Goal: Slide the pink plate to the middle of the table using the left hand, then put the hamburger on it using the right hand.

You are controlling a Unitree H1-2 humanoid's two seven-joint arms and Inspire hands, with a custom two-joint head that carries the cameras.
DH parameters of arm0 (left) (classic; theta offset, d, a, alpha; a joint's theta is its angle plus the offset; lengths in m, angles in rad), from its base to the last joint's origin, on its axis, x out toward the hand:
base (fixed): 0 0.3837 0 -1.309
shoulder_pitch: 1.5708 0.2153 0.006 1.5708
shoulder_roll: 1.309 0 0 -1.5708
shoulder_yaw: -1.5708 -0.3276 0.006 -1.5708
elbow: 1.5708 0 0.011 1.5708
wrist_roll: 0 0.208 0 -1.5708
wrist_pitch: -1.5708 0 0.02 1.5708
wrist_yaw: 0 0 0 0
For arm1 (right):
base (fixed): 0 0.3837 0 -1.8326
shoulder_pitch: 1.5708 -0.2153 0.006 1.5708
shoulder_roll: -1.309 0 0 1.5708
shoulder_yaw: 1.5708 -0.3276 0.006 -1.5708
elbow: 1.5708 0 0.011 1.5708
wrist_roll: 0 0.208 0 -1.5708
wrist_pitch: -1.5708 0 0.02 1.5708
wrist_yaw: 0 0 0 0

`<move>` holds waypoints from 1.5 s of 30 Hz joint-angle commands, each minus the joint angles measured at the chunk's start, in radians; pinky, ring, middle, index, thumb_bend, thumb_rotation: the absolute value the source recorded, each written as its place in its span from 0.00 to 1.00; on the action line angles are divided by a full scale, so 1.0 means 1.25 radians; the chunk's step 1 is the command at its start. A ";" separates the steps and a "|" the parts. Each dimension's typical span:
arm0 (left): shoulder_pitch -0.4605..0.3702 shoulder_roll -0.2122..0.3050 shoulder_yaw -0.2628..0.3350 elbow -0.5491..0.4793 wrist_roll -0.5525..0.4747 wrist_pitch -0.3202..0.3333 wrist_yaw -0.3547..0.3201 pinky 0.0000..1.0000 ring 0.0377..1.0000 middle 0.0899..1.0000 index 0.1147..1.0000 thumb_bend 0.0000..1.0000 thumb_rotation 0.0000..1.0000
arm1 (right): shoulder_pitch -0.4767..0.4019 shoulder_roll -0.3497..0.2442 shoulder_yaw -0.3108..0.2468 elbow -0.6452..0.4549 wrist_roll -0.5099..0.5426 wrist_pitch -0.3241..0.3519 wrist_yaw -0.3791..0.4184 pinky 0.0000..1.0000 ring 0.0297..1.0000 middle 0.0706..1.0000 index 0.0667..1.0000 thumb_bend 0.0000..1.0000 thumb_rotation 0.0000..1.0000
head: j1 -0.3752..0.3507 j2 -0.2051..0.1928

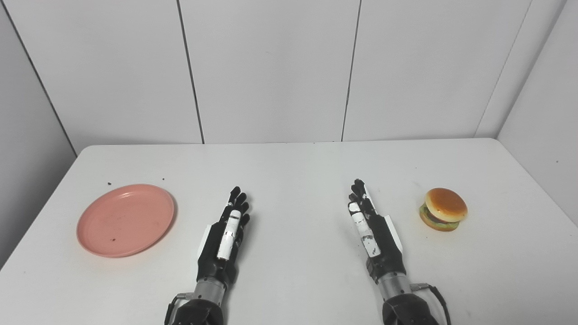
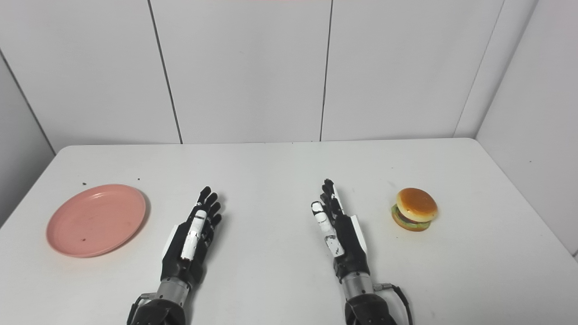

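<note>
A pink plate lies flat at the left side of the white table, with nothing on it but a few dark specks. A toy hamburger sits upright at the right side. My left hand rests edge-on near the front middle, fingers stretched forward and holding nothing, a hand's width right of the plate. My right hand stands the same way, open, a short gap left of the hamburger. Neither hand touches either object.
White wall panels close in the table at the back and on both sides. The table's far edge runs along the back wall. A few dark crumbs lie behind the plate.
</note>
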 commanded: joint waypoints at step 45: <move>0.005 -0.048 -0.047 0.043 0.109 -0.040 0.058 1.00 1.00 1.00 1.00 0.36 0.76 | 0.011 -0.050 -0.037 -0.018 0.088 -0.021 0.048 1.00 1.00 1.00 1.00 0.46 0.89 | 0.248 -0.047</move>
